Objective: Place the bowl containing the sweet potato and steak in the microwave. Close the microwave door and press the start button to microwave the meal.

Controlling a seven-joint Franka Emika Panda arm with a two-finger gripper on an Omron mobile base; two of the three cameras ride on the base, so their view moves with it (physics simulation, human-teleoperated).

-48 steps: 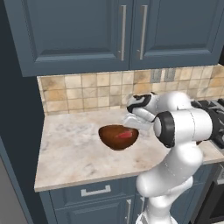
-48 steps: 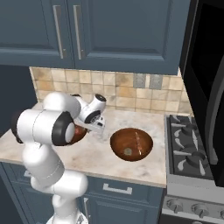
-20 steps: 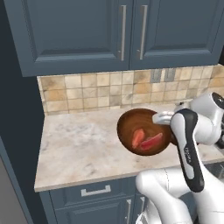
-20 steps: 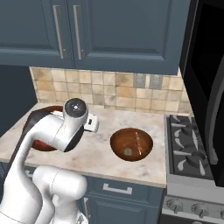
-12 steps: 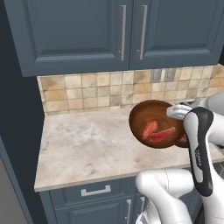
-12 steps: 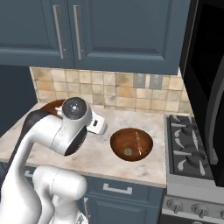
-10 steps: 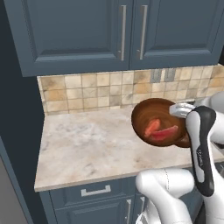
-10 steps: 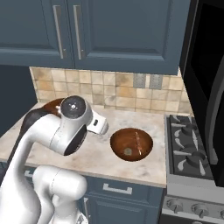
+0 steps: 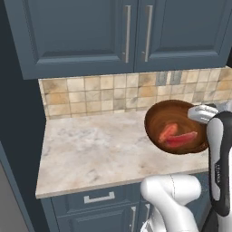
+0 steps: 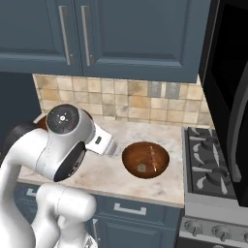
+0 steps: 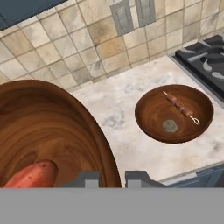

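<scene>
Our gripper (image 11: 109, 179) is clamped on the rim of the bowl (image 9: 176, 127), held in the air above the counter (image 9: 99, 149) with the sweet potato (image 9: 166, 132) and steak (image 9: 182, 138) inside. A second bowl (image 10: 145, 160) sits below, beside the stove (image 10: 213, 169). The microwave (image 10: 227, 82) is closed at right. We judge the carry calls for a level bowl and a slow swing over the second bowl.

Blue cabinets (image 9: 90, 36), tiled backsplash (image 10: 121, 99)
</scene>
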